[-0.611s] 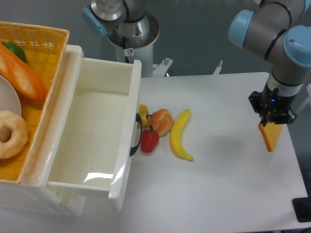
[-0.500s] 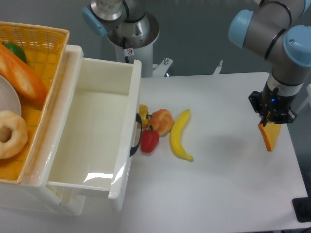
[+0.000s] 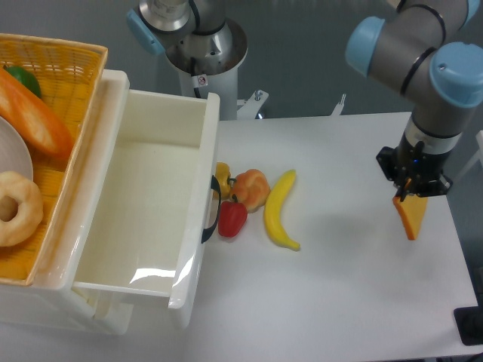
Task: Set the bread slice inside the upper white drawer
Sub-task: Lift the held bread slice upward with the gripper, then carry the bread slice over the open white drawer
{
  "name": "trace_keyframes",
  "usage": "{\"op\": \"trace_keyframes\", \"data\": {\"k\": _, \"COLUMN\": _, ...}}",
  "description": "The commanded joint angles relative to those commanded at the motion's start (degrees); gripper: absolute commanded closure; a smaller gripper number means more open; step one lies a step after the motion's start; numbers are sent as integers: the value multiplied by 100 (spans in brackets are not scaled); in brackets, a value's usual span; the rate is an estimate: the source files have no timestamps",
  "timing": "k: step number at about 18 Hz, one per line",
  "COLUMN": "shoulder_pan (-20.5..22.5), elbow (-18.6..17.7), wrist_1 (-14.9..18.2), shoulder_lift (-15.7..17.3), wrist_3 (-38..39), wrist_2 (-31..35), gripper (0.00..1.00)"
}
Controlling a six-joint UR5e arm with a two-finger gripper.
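**Toast slice held in the air at the right side of the table, drawer open at the left**

The gripper [image 3: 411,194] hangs over the right part of the table [image 3: 347,302] with its fingers pinched on the top edge of the bread slice [image 3: 409,217]. The slice hangs edge-on below the fingers, a flat orange wedge with a paler face, tilted slightly; its lower tip hangs clear of the tabletop. It is near the table's right edge.

The upper white drawer [image 3: 139,204] stands pulled out at the left, well apart from the slice. It is a deep rectangular box of glossy white plastic with rounded rims and a dark curved handle [image 3: 212,211] on its front wall. Its inside shows bare white floor.

Between drawer and slice, a broad stretch of plain white tabletop lies open. Just beside the drawer front sits a cluster of toy food: a red pepper [image 3: 232,217] near the handle, an orange fruit [image 3: 251,188] behind it, a small yellow piece [image 3: 222,171], and a curved banana [image 3: 280,211] to their right.

A yellow woven basket [image 3: 56,72] sits along the drawer's left side, holding a long orange baguette [image 3: 34,113], a beige ring doughnut [image 3: 16,207] and something green.

A small label with red marking is on the robot base [image 3: 198,45] behind the table; its writing is too small to read.
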State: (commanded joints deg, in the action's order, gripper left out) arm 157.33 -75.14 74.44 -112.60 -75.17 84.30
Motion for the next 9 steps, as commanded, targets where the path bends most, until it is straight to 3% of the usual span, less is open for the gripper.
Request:
{"op": "trace_keyframes", "data": {"k": 3, "shoulder_pan": -201, "elbow": -158, "wrist_1": 44, "shoulder_lift": 527, "wrist_3": 396, "wrist_2": -186, "gripper": 100}}
{"op": "trace_keyframes", "data": {"k": 9, "shoulder_pan": -650, "elbow": -185, "wrist_1": 141, "shoulder_lift": 1274, "wrist_3": 1802, "wrist_2": -563, "gripper": 100}}
